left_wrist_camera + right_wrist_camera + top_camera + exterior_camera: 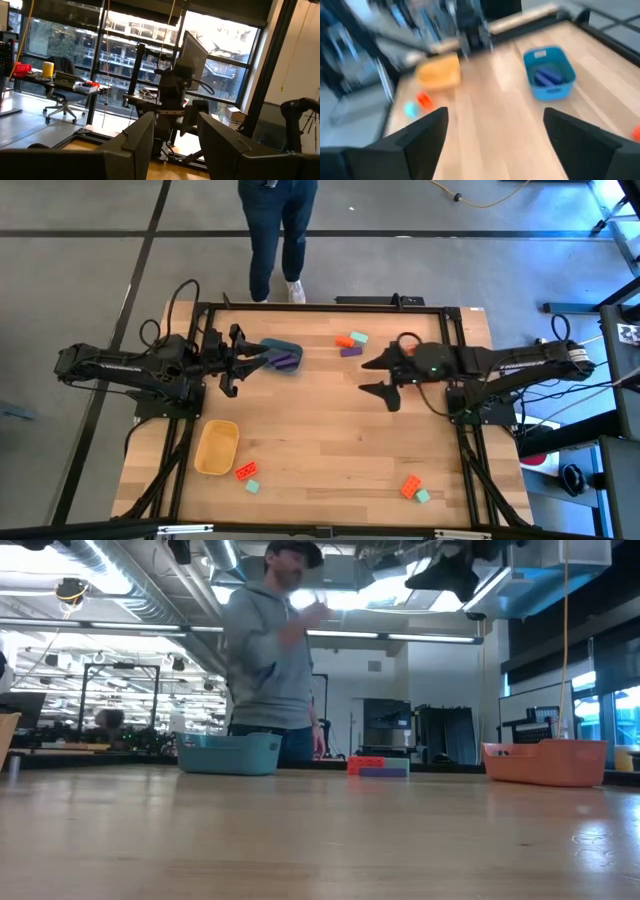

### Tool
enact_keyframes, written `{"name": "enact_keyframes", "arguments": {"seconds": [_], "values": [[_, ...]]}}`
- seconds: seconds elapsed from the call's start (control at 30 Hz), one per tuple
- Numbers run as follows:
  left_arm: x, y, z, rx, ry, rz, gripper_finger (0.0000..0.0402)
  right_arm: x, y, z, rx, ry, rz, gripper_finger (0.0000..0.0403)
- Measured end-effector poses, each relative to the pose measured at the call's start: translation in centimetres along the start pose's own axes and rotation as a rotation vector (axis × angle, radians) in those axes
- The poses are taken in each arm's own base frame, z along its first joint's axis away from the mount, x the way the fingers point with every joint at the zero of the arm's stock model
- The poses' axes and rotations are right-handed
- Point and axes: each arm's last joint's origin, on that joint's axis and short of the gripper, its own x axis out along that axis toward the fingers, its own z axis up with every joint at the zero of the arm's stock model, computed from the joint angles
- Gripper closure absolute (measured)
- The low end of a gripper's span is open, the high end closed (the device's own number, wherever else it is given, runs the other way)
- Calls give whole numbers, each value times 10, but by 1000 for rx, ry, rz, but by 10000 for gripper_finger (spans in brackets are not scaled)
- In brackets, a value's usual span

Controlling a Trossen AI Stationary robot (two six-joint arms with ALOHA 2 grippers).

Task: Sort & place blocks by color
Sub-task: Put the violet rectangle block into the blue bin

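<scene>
The right claw [377, 377] is hanging over the table [330, 430] with its fingers spread wide and nothing between them. Just beyond it, toward the far edge, a small cluster of blocks is lying together: an orange one [344, 340], a mint one [359, 336] and a purple one [351, 351]. The left claw [232, 363] is sitting at the left side, also released and gripping nothing, right beside the blue tub [283, 356], which is holding what look like two purple blocks [548, 77]. Near the front, the yellow tub [216, 447] is resting with an orange block [245, 471] and a mint block [252, 486] next to it, and another orange and mint pair [414, 489] is lying at the front right. A person [268, 645] is standing behind the table.
</scene>
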Motion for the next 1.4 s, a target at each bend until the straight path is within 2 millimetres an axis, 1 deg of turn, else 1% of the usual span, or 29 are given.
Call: {"name": "enact_keyframes", "arguments": {"seconds": [0.07,0.17,0.27,0.33,0.43,0.57,0.67,0.83,1.0,1.07,1.17,1.33,1.4], "values": [[0,0,0,0,0,0,257,6,3,7,-83,66,-19,74],[0,0,0,0,0,0,257,17,7,16,-157,133,-43,74],[0,0,0,0,0,0,257,28,2,24,-186,198,-124,74],[0,0,0,0,0,0,257,36,-8,28,-182,278,-208,74],[0,0,0,0,0,0,257,50,-26,33,-176,388,-283,74],[0,0,0,0,0,0,257,73,-51,36,-212,475,-257,74],[0,0,0,0,0,0,257,92,-72,26,-215,556,-246,74],[0,0,0,-13,0,0,257,121,-108,1,-163,718,-303,74],[0,0,0,-16,0,0,257,143,-133,-22,-157,811,-415,74],[0,0,0,-16,-1,3,257,149,-143,-30,-140,838,-486,74],[0,0,0,-16,-4,18,257,156,-158,-40,-100,870,-529,74],[0,1,0,-16,-7,29,257,166,-174,-48,-77,861,-541,74],[0,1,0,-17,-7,30,257,169,-177,-51,-81,865,-517,74]]}}
